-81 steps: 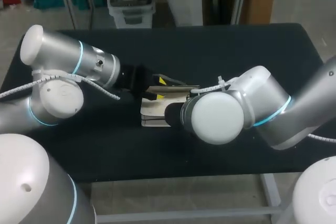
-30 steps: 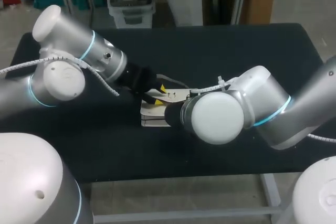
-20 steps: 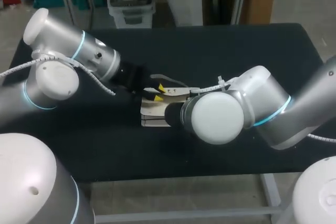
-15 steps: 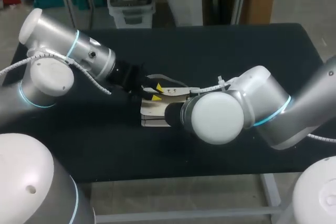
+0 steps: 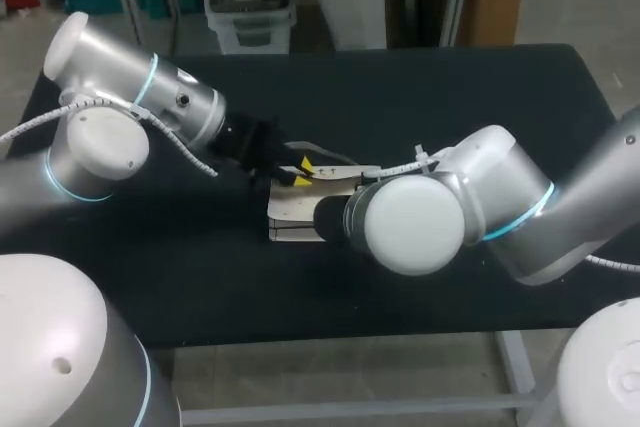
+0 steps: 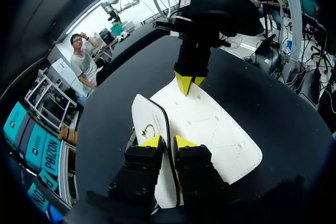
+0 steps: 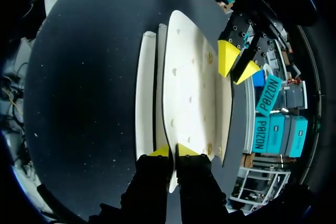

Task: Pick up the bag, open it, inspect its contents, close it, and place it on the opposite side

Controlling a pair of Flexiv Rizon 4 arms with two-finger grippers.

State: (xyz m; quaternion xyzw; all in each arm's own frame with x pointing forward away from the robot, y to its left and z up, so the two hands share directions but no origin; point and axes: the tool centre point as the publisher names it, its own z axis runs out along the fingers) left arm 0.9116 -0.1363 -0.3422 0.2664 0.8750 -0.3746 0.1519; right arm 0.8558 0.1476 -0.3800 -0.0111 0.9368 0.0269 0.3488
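A flat white bag [image 5: 295, 209] with black trim lies in the middle of the black table. My left gripper [image 5: 303, 171] is at its far left corner. In the left wrist view the left gripper [image 6: 168, 141] is closing on a black-edged upright panel of the bag [image 6: 210, 129], one yellow tip on each side. My right gripper [image 6: 187, 81] stands at the opposite end. In the right wrist view the right gripper [image 7: 172, 150] is shut on the thin edge of the bag's [image 7: 184, 77] upper flap, and the left gripper [image 7: 234, 66] shows ahead. The right wrist hides the right gripper in the head view.
The black tabletop [image 5: 450, 97] stretches around the bag on all sides, with its front edge [image 5: 330, 337] near the robot. My right arm's large joint [image 5: 415, 222] covers the bag's right half in the head view.
The left gripper's fingers have narrowed onto the bag's black-trimmed panel while the left arm shifted a little at the bag's corner. The right arm and its grip have stayed still.
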